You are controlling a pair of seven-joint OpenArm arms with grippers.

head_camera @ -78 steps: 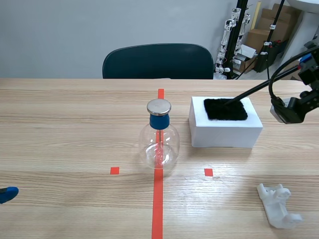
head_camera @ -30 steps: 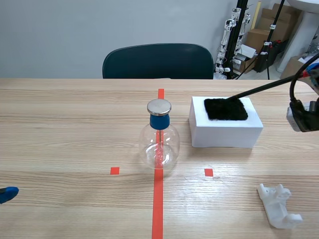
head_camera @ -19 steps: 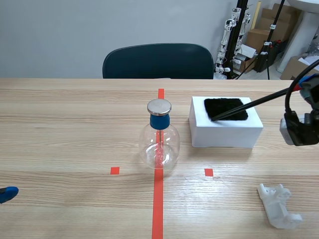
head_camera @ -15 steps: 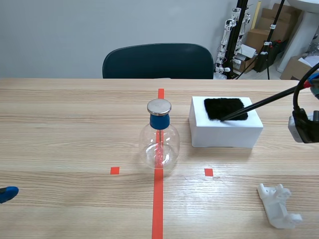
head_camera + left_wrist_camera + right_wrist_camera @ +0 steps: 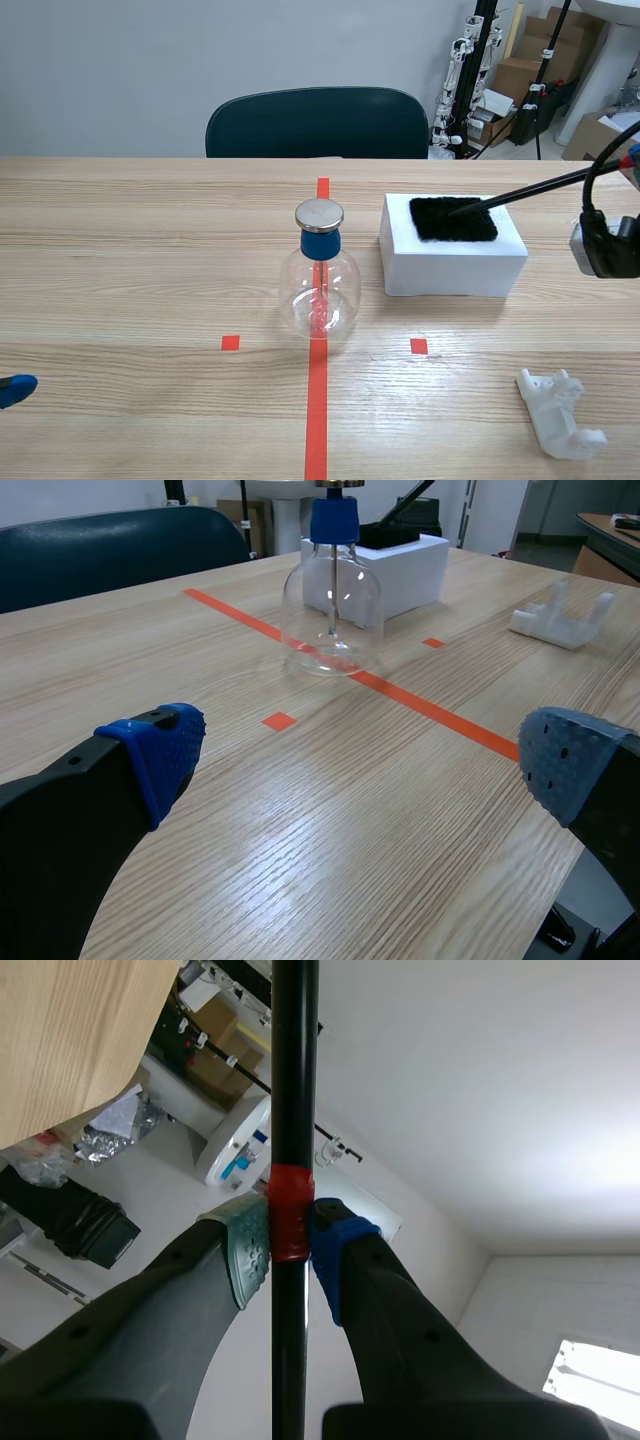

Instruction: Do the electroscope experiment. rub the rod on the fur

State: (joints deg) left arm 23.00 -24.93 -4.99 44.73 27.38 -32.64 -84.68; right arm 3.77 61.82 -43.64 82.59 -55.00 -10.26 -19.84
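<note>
**Scene view.** My right arm (image 5: 605,245) enters at the far right and is cut off by the frame, so its fingers are almost out of sight here. From it the black rod (image 5: 520,193) slopes down to the fur (image 5: 453,219), a black patch on top of the white block (image 5: 452,265). The rod's tip lies over the upper middle of the patch. Black on black, I cannot tell exactly where the tip ends or whether it presses into the pile. Just beside the block stands the electroscope (image 5: 319,290), a clear flask with a blue collar and a metal disc (image 5: 319,214) on top. It sits on the red tape line, which makes the parts inside the glass hard to make out. A white plastic piece (image 5: 560,412) lies on the table (image 5: 130,260) near its right edge. One blue pad (image 5: 14,390) at the left edge is all that shows of my left arm.

**Right wrist view.** The right gripper (image 5: 290,1250) is clamped on the rod, with a grey-green pad and a blue pad pressing either side of a red band (image 5: 290,1225) on the shaft. The rod runs out of view at both ends, so neither its tip nor the fur appears here.

**Left wrist view.** The left gripper (image 5: 360,765) has its fingers spread wide with nothing between them, low over the table and well apart from the electroscope ahead. The disc is cut off here, and the fur is only a dark strip on the block.
</note>
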